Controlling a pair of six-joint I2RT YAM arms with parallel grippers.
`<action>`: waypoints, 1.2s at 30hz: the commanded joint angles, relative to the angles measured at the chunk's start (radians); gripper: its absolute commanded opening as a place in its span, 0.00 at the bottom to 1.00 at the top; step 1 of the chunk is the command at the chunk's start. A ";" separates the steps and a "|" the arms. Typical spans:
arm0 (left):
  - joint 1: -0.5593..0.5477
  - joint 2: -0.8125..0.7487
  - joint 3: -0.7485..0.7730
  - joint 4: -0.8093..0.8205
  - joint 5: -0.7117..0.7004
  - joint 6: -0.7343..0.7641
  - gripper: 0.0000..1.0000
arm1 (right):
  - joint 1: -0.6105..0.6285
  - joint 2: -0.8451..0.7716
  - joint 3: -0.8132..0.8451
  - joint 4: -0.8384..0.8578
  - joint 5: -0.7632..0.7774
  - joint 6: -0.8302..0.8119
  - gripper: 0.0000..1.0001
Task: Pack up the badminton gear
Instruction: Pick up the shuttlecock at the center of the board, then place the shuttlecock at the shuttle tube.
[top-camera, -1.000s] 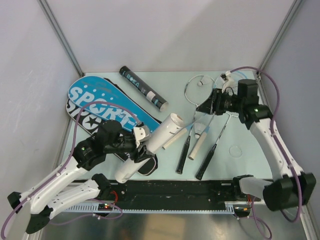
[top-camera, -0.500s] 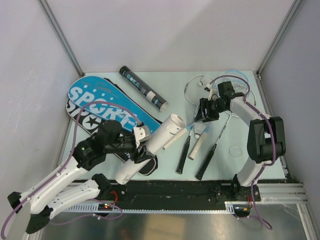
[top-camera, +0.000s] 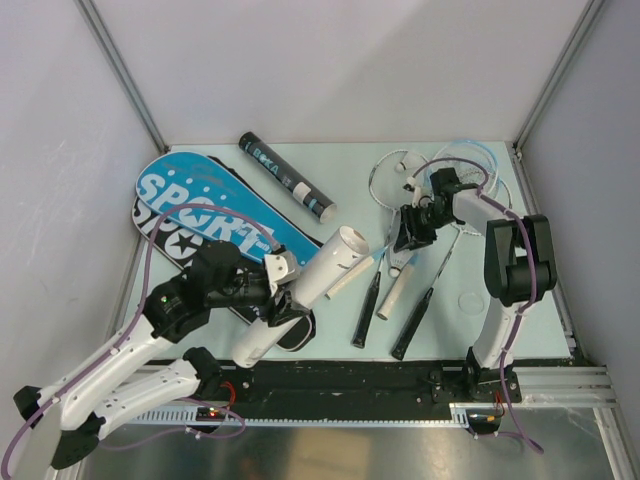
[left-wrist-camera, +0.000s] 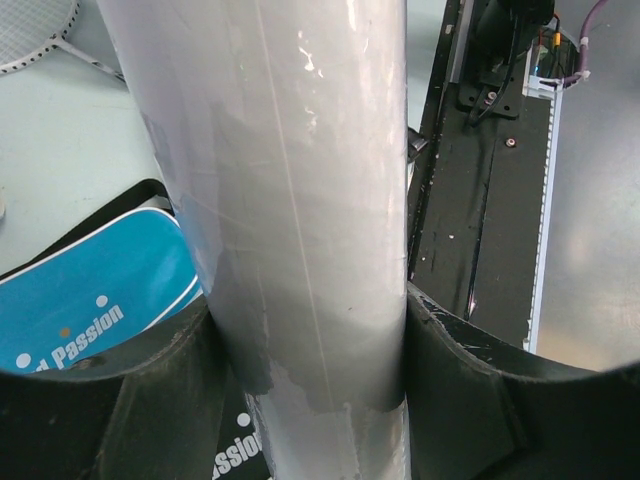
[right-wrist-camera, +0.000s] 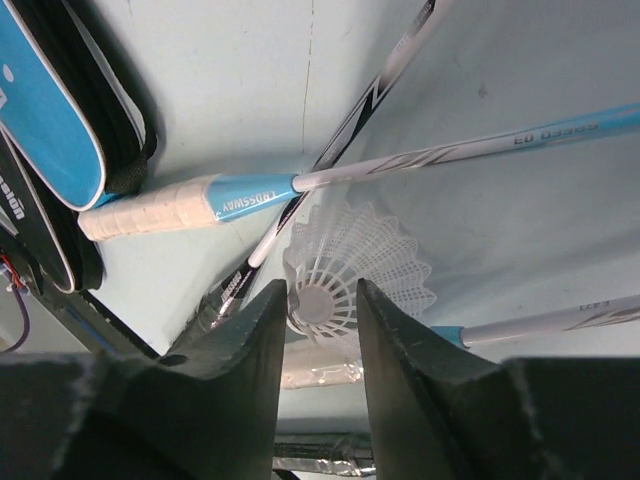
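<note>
Basically early days: as far as we can see, nothing is packed yet. The left hand (top-camera: 283, 297) is clamped round the white tube (top-camera: 330, 265), holding it tilted off the bench (top-camera: 220, 160) with its open mouth up and pointing right, toward the rackets. The right hand (top-camera: 408, 238) is down over a shuttlecock (right-wrist-camera: 350, 262). Its fingers (right-wrist-camera: 250, 350) stand narrow on either side of the cork, right at it. We cannot tell whether they actually pinch it or are just beside it. The shuttlecock sits on the bench among crossed racket shafts, near a white-and-blue handle (right-wrist-camera: 190, 205).

We judge the step in hand to be getting that shuttlecock into the white tube.

Left to do, by our reading:
- the rackets (top-camera: 400, 300) lie loose in a fan mid-bench, none in a bag
- the blue SPORT bag (top-camera: 200, 205) lies flat at left on top of the black bag (top-camera: 150, 225); we cannot tell if either is open
- the black tube (top-camera: 285, 177) lies by itself at the back
</note>
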 joint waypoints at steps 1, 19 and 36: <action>-0.003 -0.010 0.000 0.059 0.007 -0.013 0.48 | -0.001 -0.010 0.037 -0.029 -0.015 -0.023 0.33; -0.004 0.014 0.000 0.060 0.004 -0.014 0.48 | 0.001 -0.345 0.059 -0.051 -0.050 0.047 0.00; -0.003 0.028 0.001 0.060 -0.002 -0.030 0.49 | 0.254 -0.878 0.007 0.399 -0.026 0.492 0.00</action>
